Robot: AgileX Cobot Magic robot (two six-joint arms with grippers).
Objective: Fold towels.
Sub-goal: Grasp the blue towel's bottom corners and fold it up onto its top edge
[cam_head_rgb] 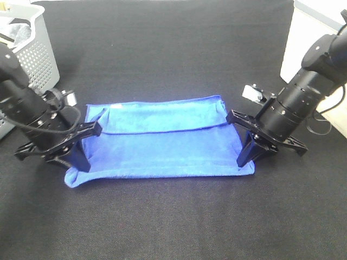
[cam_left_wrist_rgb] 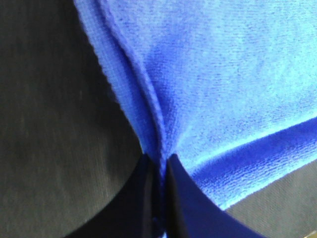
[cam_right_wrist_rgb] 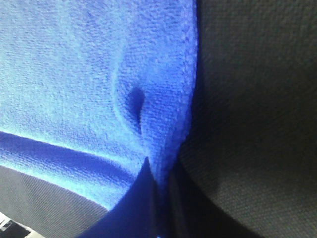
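Note:
A blue towel (cam_head_rgb: 162,141) lies spread on the black table, its far edge folded part way toward the front. My left gripper (cam_head_rgb: 80,164) is shut on the towel's front left corner. In the left wrist view the cloth (cam_left_wrist_rgb: 208,74) bunches between the closed fingers (cam_left_wrist_rgb: 178,198). My right gripper (cam_head_rgb: 245,161) is shut on the towel's front right corner. In the right wrist view the towel edge (cam_right_wrist_rgb: 163,114) is pinched between the fingers (cam_right_wrist_rgb: 133,208). Both corners sit low at the table.
A grey perforated laundry basket (cam_head_rgb: 33,54) holding cloth stands at the back left. A white object (cam_head_rgb: 303,38) stands at the back right. The black table cloth (cam_head_rgb: 173,216) extends in front of the towel.

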